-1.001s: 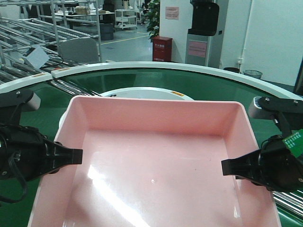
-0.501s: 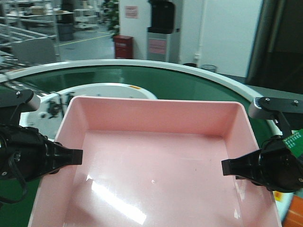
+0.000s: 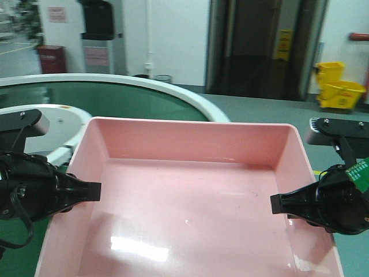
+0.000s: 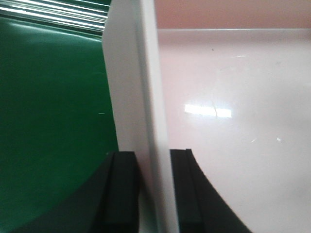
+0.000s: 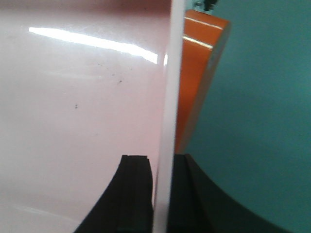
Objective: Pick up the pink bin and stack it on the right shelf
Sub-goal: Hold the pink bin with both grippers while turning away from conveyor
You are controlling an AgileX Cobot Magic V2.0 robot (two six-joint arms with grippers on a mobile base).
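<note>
Counted one wide, shallow pale pink plastic bin [image 3: 190, 141], glossy inside, and two black grippers. Found the bin directly in front of the front camera, gripped between the two arms, open side up and roughly level. Saw its far wall running left to right across the view; cannot tell the long axis, with the near end cut off by the frame edge. Noted the left gripper [image 3: 81, 191] clamped on the bin's left wall, one finger inside and one outside in the left wrist view [image 4: 153, 194]. Noted the right gripper [image 3: 288, 203] pinching the right wall the same way [image 5: 163, 194]. Logged one curved green conveyor belt [image 3: 115, 95] behind and to the left, passing under the bin's left side. Spotted one orange block [image 5: 199, 73] just below the right wall. Counted what look like two yellow mop buckets [image 3: 340, 91] far right, close together.
</note>
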